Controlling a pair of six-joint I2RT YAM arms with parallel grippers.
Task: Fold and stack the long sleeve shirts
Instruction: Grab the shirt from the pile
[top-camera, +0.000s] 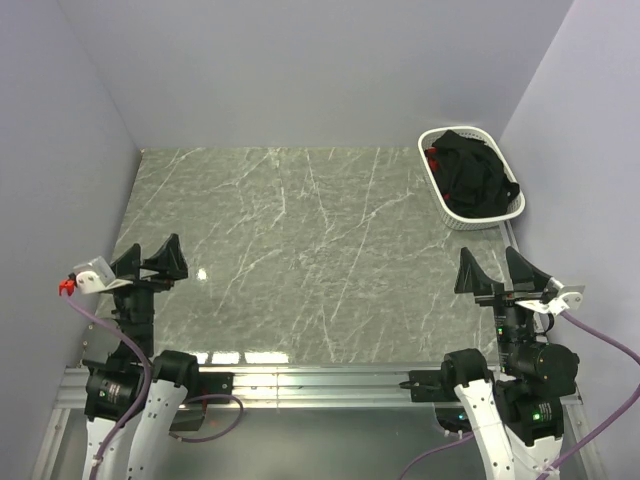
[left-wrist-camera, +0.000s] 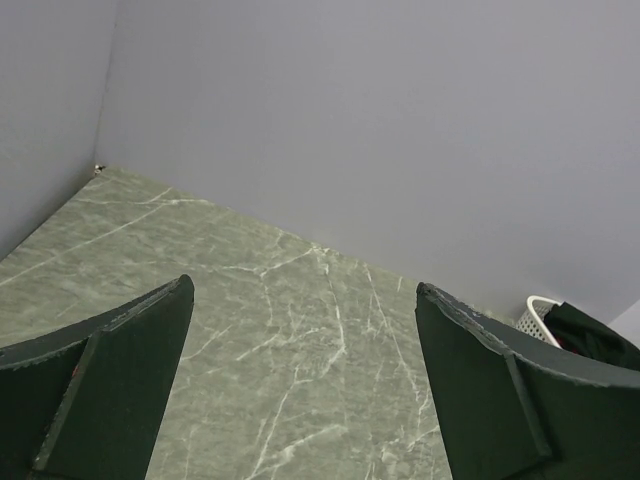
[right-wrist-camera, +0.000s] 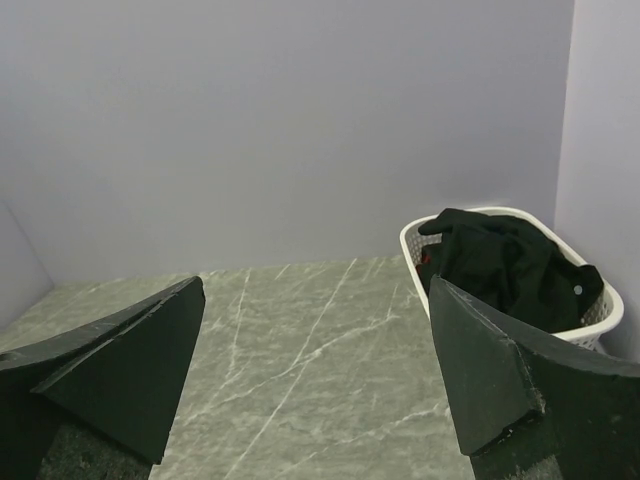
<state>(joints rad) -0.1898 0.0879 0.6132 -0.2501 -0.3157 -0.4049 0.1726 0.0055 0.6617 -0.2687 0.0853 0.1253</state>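
Black long sleeve shirts (top-camera: 475, 173) lie bunched in a white basket (top-camera: 437, 182) at the table's far right corner. They also show in the right wrist view (right-wrist-camera: 510, 262) and partly in the left wrist view (left-wrist-camera: 592, 335). A bit of red shows among them. My left gripper (top-camera: 150, 261) is open and empty over the near left of the table. My right gripper (top-camera: 497, 271) is open and empty over the near right, well short of the basket.
The green marble table (top-camera: 300, 250) is bounded by grey walls at the left, back and right. The basket (right-wrist-camera: 415, 250) stands against the right wall. A metal rail runs along the near edge by the arm bases.
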